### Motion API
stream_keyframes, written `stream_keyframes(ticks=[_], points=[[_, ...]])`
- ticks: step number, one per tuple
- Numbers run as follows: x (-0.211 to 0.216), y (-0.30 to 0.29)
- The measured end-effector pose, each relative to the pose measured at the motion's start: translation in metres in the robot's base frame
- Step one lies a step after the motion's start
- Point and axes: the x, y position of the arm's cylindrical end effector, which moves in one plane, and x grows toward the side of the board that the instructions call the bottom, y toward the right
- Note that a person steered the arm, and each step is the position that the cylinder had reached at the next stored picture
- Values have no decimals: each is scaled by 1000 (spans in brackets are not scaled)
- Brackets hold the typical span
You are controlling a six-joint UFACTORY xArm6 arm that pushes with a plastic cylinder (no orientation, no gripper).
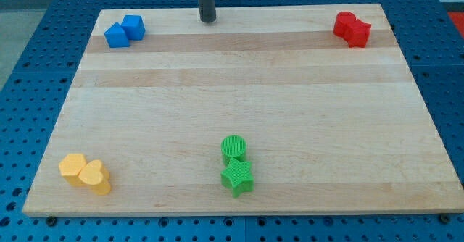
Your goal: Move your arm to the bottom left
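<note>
My tip [209, 19] rests on the wooden board [239, 90] near the view's top edge, a little left of centre. It is right of two touching blue blocks [124, 31] at the top left and touches no block. Two yellow blocks, a hexagon-like one [72, 169] and a heart-like one [96, 177], sit together at the bottom left, far below and left of the tip.
Two red blocks [351, 28] sit together at the top right. A green cylinder [233, 148] stands just above a green star [237, 177] at the bottom centre. A blue perforated table [29, 68] surrounds the board.
</note>
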Motion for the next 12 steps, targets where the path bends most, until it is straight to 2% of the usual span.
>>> stream_keyframes(ticks=[4,5,7,8,9,10,12], points=[[0,0],[17,-4],[160,-40],[170,-56],[171,-112],[189,-235],[192,-236]])
